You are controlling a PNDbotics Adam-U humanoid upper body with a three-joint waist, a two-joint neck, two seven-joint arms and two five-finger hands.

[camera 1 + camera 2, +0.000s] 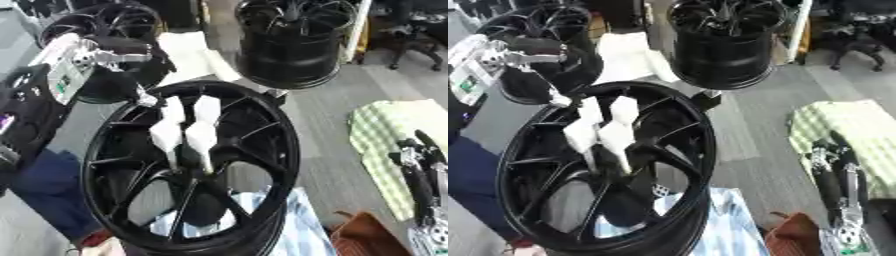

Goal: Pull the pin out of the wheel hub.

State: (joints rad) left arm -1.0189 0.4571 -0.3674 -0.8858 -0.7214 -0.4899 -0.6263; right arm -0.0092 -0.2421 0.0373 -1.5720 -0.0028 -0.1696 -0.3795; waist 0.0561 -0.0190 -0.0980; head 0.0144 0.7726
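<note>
Background: grey floor (341, 150), more black rims further back, one dark barrel-shaped rim (293, 42) upright behind.
Wheel hub: large black spoked alloy wheel hub (262, 125), tilted, filling centre of both views.
Pin: wht block-headed pins standing at spokes near hub centre.
Left hand: left hand (188, 130), silver fingers slanted down, at wheel's upper rim; nothing seen gripped.
Right hand: right hand (420, 165) at right edge, black fingers relaxed, upward, nothing held, beside grn-wht checked cloth (385, 120).
</note>
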